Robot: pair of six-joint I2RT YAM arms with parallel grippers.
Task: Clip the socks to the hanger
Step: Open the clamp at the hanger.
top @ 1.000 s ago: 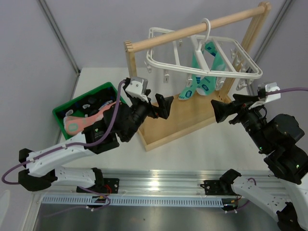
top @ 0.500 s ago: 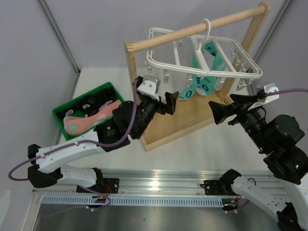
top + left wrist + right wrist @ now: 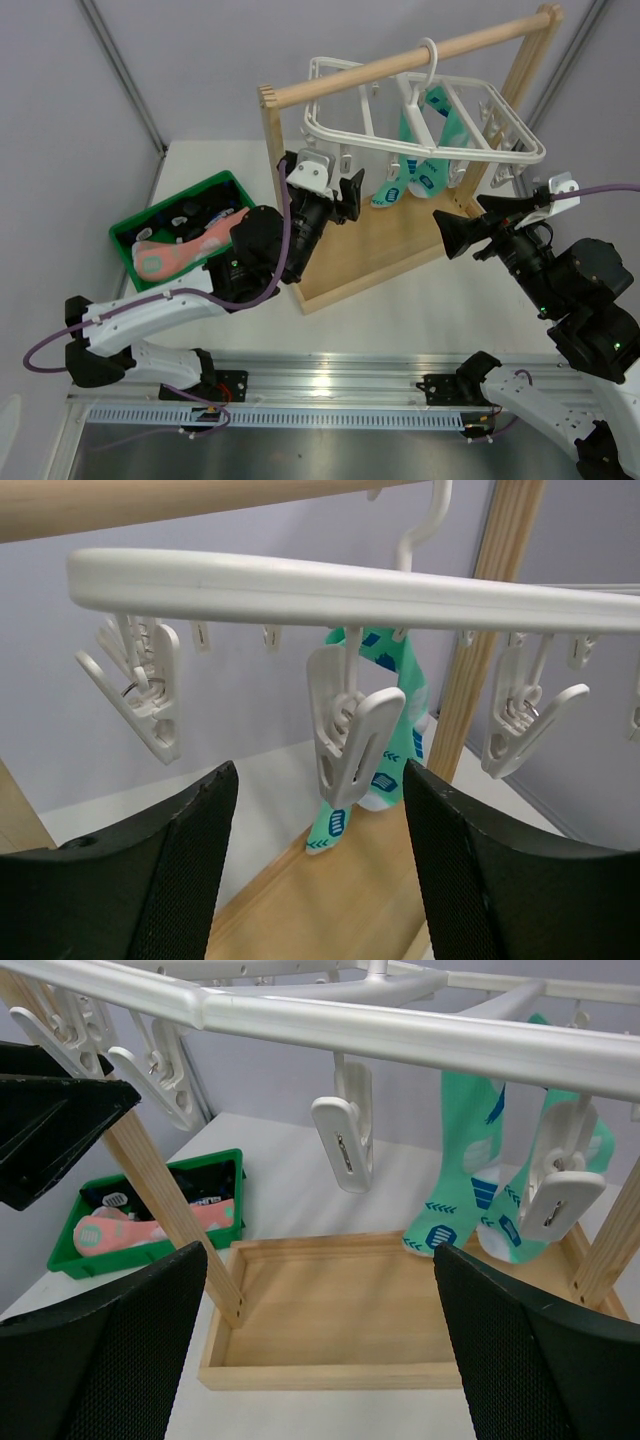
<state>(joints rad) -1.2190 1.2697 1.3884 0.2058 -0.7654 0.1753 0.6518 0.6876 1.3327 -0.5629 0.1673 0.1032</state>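
Observation:
The white hanger [image 3: 425,152] hangs by its hook from the wooden rod, and clips dangle along its edge. My left gripper [image 3: 325,185] is raised under the hanger's left rail [image 3: 300,585]. It is open, and one clip [image 3: 350,730] hangs just above the gap between its fingers. My right gripper [image 3: 470,222] is wide open and empty, level with the rack's right side, facing a clip [image 3: 345,1145]. A salmon-pink sock [image 3: 180,250] and black socks [image 3: 205,212] lie in the green bin [image 3: 130,228]; both also show in the right wrist view, the pink sock [image 3: 130,1230] and the black socks [image 3: 150,1192].
Teal-green socks [image 3: 425,170] hang clipped at the hanger's middle. The wooden rack's rod [image 3: 400,65] spans two uprights over a shallow wooden base tray [image 3: 380,260]. The near left upright [image 3: 160,1190] stands just behind the left gripper.
My left arm has moved slightly right and up under the hanger's left edge, and its jaws have narrowed somewhat. The right arm has barely moved.

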